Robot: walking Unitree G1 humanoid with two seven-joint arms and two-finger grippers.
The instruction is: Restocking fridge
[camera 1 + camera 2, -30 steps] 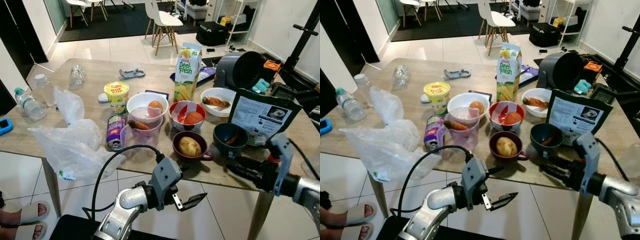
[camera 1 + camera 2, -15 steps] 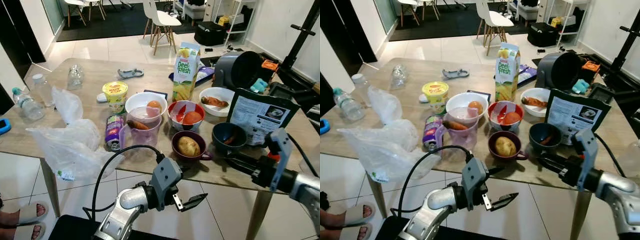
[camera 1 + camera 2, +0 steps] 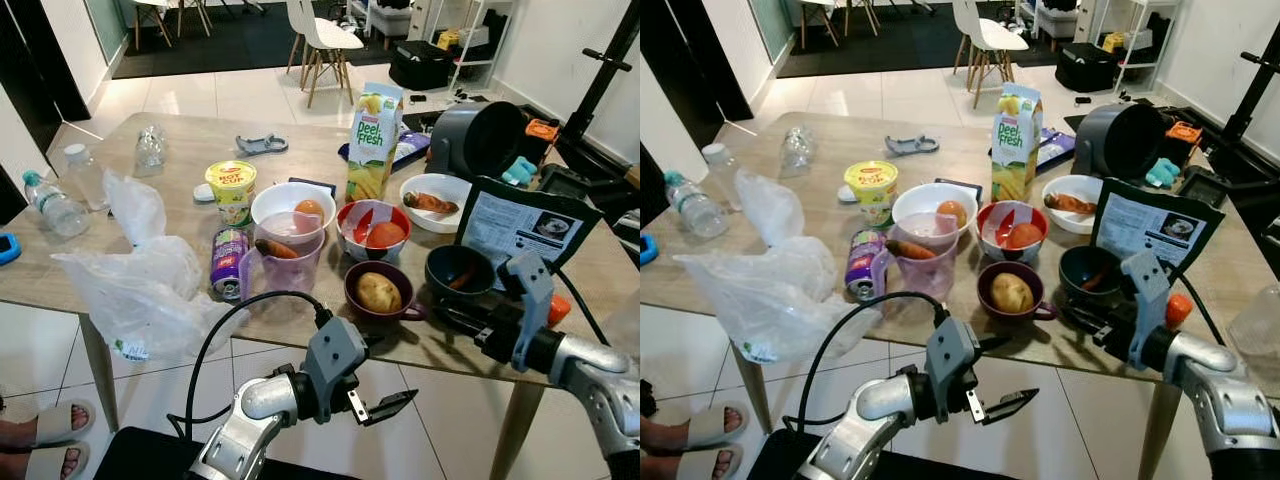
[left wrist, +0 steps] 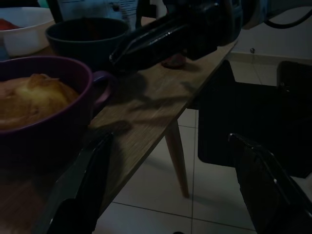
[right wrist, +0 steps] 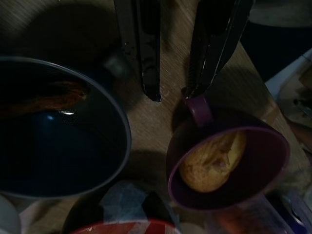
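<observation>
Now the right claw (image 3: 1080, 322), fingers spread, hovers over the tabletop (image 3: 820, 190) beside the purple mug's (image 3: 1011, 291) handle at its 3 o'clock — best straddle it squarely before pinching.

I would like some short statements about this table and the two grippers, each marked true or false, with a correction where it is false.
1. The purple mug holds a potato. True.
2. The right gripper is shut on the mug's handle. False: its fingers are open, tips near the handle, holding nothing.
3. The juice carton lies on its side. False: it stands upright.
4. The dark blue bowl sits beside the purple mug. True.
5. The left gripper rests on the tabletop. False: it hangs open below the table edge.
</observation>
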